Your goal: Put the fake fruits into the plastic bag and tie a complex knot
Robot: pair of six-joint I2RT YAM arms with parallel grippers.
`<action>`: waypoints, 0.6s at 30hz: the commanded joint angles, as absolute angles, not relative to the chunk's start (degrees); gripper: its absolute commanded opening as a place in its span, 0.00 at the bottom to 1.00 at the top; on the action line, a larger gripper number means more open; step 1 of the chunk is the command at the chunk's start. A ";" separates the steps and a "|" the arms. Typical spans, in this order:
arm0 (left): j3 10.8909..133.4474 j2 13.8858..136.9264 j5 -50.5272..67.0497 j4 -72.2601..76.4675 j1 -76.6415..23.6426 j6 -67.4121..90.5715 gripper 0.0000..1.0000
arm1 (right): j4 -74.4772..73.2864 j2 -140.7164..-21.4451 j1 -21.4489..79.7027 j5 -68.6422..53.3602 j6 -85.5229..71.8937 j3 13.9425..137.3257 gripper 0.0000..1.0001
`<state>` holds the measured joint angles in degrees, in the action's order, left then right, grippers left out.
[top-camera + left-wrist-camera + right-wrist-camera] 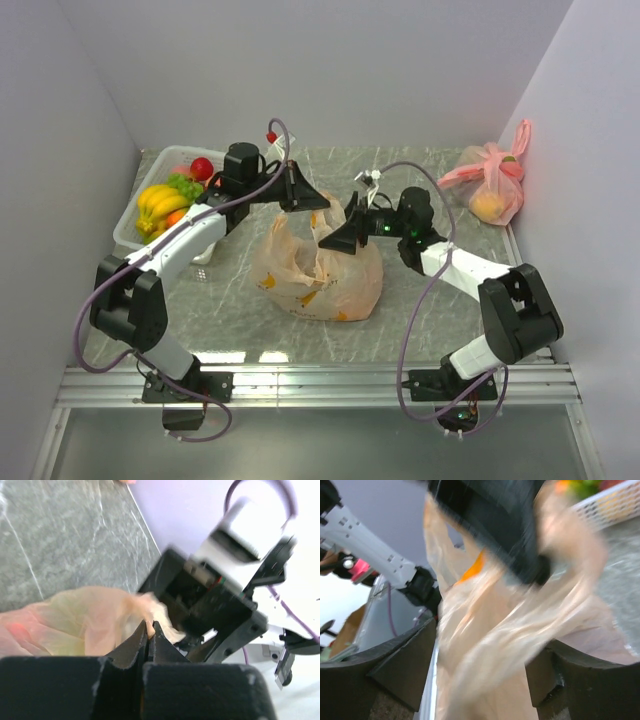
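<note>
Now, the plastic bag [320, 278] slumps right of the white basket [122, 235]: thin, limp, slippery film. Left gripper [149, 631] is pinched tight on a handle; right gripper [485, 666] gapes wide around loose film, best bunched first.

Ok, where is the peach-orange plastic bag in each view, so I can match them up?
Top external: plastic bag at the centre of the table.
Left wrist: plastic bag lower left, pinched in the shut left pincer.
Right wrist: plastic bag fills the middle, between the open right pincer's fingers.
Shared landmark: the grey marbled table.
</note>
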<state>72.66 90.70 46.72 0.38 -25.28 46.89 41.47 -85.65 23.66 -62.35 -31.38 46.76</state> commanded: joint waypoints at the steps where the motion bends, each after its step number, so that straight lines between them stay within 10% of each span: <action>1: 74.88 91.40 47.72 5.44 -24.17 47.98 0.00 | 48.87 -84.02 25.40 -63.63 -34.37 44.30 0.73; 11: 73.65 91.05 46.85 9.40 -23.99 50.53 0.00 | 53.88 -88.50 27.16 -61.53 -36.39 41.66 0.63; 18: 76.20 91.23 46.50 10.73 -22.59 50.10 0.00 | 51.53 -91.76 27.33 -63.19 -35.95 40.26 0.28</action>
<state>72.66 91.50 46.81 6.20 -24.01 50.43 51.77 -90.96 26.65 -61.04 -36.53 41.47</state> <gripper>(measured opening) 0.015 0.299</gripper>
